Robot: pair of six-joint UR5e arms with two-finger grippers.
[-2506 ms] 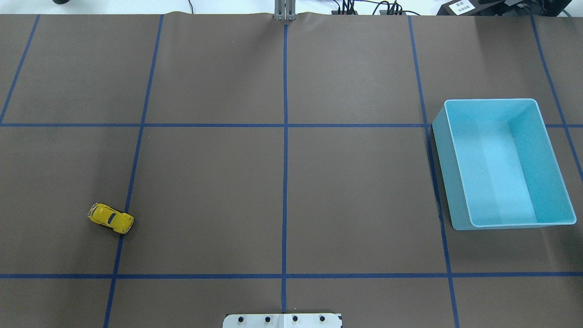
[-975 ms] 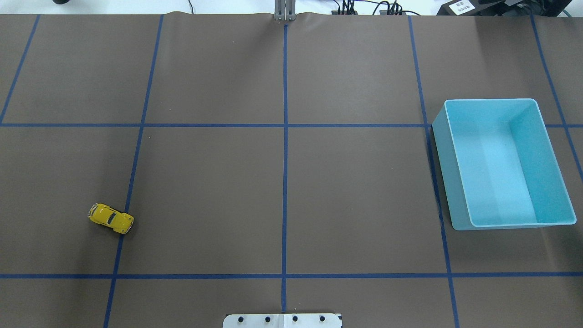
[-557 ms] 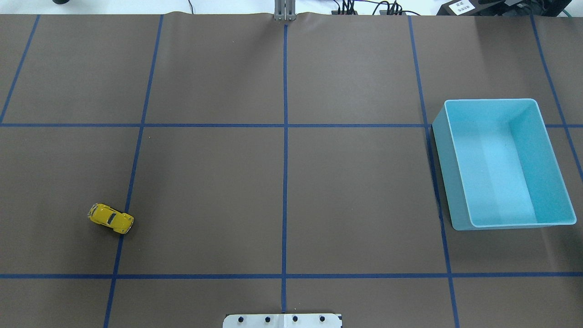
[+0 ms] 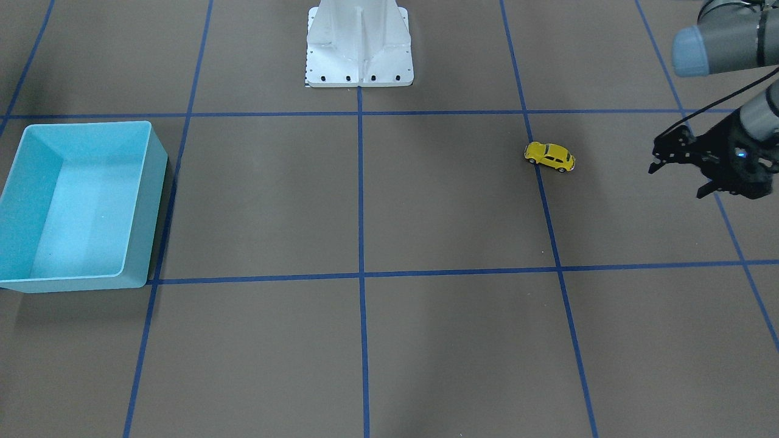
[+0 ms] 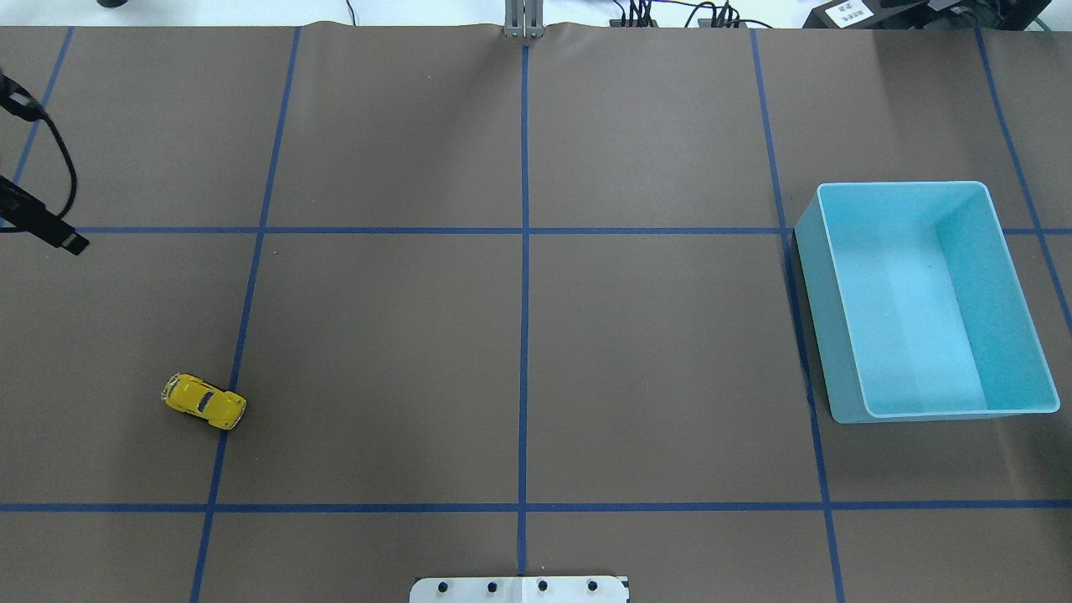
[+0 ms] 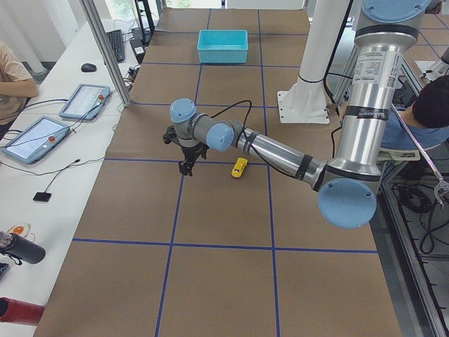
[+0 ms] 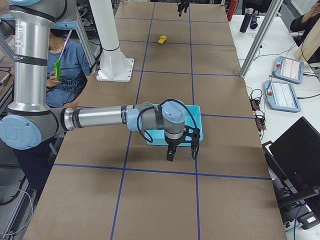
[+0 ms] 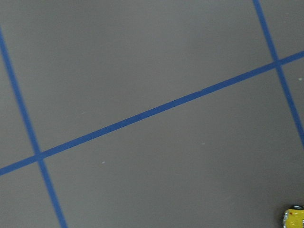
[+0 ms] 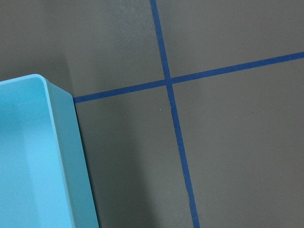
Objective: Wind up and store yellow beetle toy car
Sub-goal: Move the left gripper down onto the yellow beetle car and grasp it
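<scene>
The yellow beetle toy car (image 5: pixel 203 401) stands on its wheels on the brown mat at the robot's left, beside a blue tape line. It also shows in the front view (image 4: pixel 549 156) and at the lower right corner of the left wrist view (image 8: pixel 294 219). My left gripper (image 4: pixel 677 179) hovers open and empty above the mat, well to the outer side of the car and apart from it. My right gripper (image 7: pixel 181 152) hangs beside the light blue bin (image 5: pixel 811 276). It is open.
The light blue bin (image 4: pixel 152 182) is empty and sits at the robot's right, its corner in the right wrist view (image 9: pixel 42 156). The white robot base (image 4: pixel 359 42) stands at the table's near middle. Tablets and cables lie past the table's far edge.
My left gripper has come into the overhead view at its left edge. The car and the bin have not moved.
</scene>
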